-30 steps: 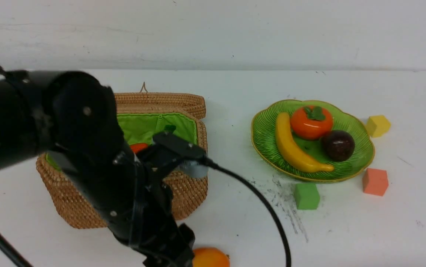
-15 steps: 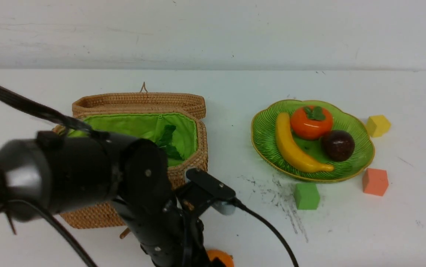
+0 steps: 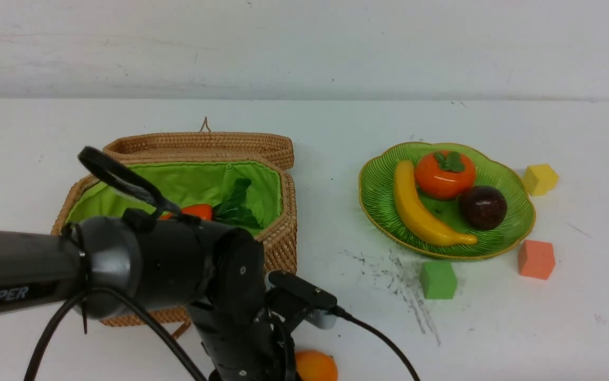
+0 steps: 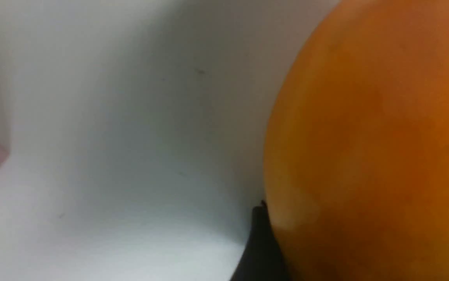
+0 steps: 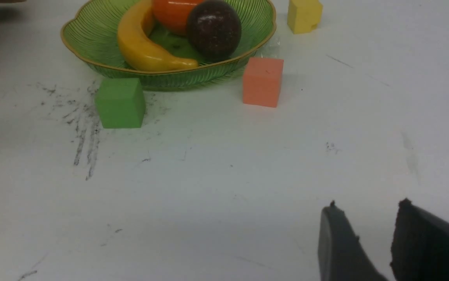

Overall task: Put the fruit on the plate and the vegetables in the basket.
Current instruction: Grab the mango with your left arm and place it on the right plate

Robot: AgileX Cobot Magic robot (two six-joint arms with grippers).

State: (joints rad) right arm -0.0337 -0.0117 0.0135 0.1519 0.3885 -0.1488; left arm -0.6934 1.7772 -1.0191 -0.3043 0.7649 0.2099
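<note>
The green plate (image 3: 384, 196) at the right holds a banana (image 3: 415, 211), a persimmon (image 3: 445, 174) and a mangosteen (image 3: 483, 207). The open woven basket (image 3: 278, 233) at the left holds an orange carrot (image 3: 196, 211) with dark leaves. A yellow-orange mango (image 3: 315, 366) lies at the table's near edge. My left arm (image 3: 177, 264) reaches down right beside it. In the left wrist view the mango (image 4: 365, 136) fills the right part of the frame, with one dark finger (image 4: 261, 242) against its side; the other finger is hidden. My right gripper (image 5: 367, 203) is open and empty above bare table.
Three foam cubes stand round the plate: green (image 3: 438, 279) in front, salmon (image 3: 536, 259) at the front right, yellow (image 3: 540, 179) at the right. The basket's lid (image 3: 204, 143) lies open behind it. A black cable (image 3: 384, 344) trails from the left wrist.
My left arm has swung from above the basket down toward the table's near edge, beside the mango. The carrot in the basket is uncovered again. The right arm's state is unchanged.
</note>
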